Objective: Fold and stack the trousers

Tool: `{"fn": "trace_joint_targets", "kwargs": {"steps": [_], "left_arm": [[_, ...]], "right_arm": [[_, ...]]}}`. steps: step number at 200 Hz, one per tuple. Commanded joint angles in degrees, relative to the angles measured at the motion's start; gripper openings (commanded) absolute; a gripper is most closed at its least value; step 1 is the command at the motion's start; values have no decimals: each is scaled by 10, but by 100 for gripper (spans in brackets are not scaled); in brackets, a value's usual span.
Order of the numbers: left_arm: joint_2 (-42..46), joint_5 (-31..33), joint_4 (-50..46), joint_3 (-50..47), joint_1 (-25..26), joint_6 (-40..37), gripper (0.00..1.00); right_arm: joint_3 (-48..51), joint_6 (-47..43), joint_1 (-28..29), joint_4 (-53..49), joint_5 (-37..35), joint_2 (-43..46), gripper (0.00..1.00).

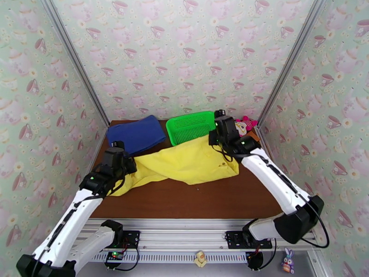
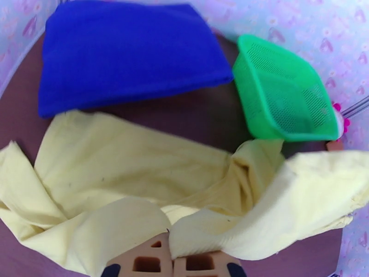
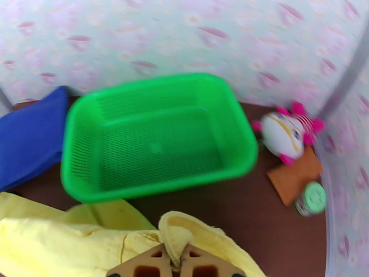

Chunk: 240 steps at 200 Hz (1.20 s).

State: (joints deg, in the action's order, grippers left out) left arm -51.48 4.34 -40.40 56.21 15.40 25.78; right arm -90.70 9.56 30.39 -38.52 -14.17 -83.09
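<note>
My left jaws are together, clamped on a bunched fold at the left end of the yellow trousers [image 1: 184, 162]. That end lies near the left side of the brown surface [image 1: 193, 199]. My right jaws are pressed together too, pinching a rolled edge of the same trousers at their far right corner, just in front of the green mesh basket [image 1: 191, 126].

The trousers stretch between my 2 arms in a rumpled band across the middle of the surface. The cloth is creased and doubled over itself, wider at the right end than at the left. Their far edge touches the near rim of the basket, which sits upright and holds nothing.

The dark blue folded cloth [image 1: 136, 133] lies flat at the back left. It is just beside the basket and just behind the left stretch of the trousers.

At the back right corner, a white and pink plush toy [image 3: 283, 135] rests against a brown card [image 3: 295, 174]. A small green-lidded jar [image 3: 311, 199] stands just beside that card, near the wall.
</note>
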Motion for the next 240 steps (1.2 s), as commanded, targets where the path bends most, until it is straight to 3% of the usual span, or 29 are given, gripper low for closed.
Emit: {"fn": "trace_joint_targets", "kwargs": {"steps": [1,14,39,54,66,83,105,135,181,240], "left_arm": [[72,-48,-45,23,3,-26,0],[112,-76,-95,-3,20,-22,0],[162,-106,-119,-109,107,30,0],[142,-36,-116,-111,259,83,0],[100,49,-132,-95,366,125,0],[42,140,-157,-82,444,165,2],[-5,116,-113,-124,458,182,2],[5,108,-44,-194,476,189,0],[68,74,15,-259,489,171,0],[167,0,66,-307,503,148,3]], "right_arm": [[0,-53,-1,45,105,84,0],[77,-28,-1,52,65,147,0],[255,68,-9,-51,-157,261,0],[339,154,-25,-121,-226,294,0],[398,217,-26,-141,-226,313,0],[453,307,-25,-161,-196,374,0],[517,398,-23,-176,-168,456,0],[575,453,-21,-176,-151,555,0],[561,493,-6,-209,-171,529,0],[497,547,8,-308,-207,708,0]]}}
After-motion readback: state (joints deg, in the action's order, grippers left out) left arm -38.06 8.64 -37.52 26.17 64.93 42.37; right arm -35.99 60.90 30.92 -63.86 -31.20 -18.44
